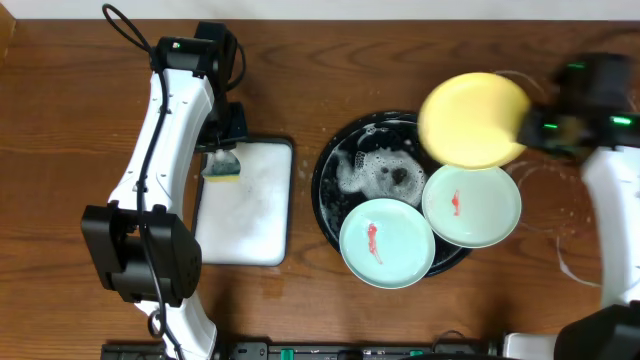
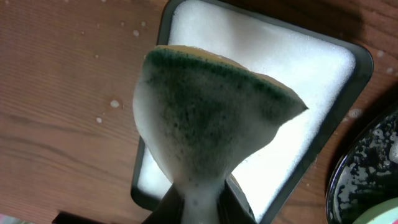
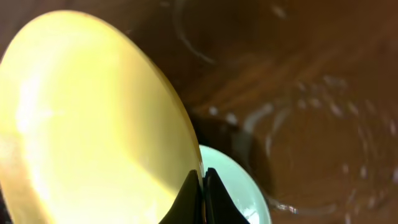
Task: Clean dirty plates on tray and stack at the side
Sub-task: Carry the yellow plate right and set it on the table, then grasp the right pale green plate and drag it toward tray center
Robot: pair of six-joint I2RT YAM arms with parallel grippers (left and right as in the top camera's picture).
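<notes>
My right gripper (image 1: 532, 126) is shut on the rim of the yellow plate (image 1: 472, 120) and holds it tilted above the right back edge of the black tray (image 1: 330, 175); it fills the left half of the right wrist view (image 3: 87, 118). Two mint-white plates with red smears lie on the tray, one at the front (image 1: 386, 242) and one at the right (image 1: 472, 205), the latter also under the yellow plate (image 3: 233, 186). Soap foam covers the tray's middle. My left gripper (image 1: 222, 160) is shut on a soapy green sponge (image 2: 211, 118) over the white tray.
The white rectangular tray (image 1: 248, 205) with foam lies left of the black tray, also in the left wrist view (image 2: 311, 68). Bare wooden tabletop with whitish ring stains (image 3: 311, 124) lies right of the plates. The black tray's rim shows at the left wrist view's right edge (image 2: 364, 180).
</notes>
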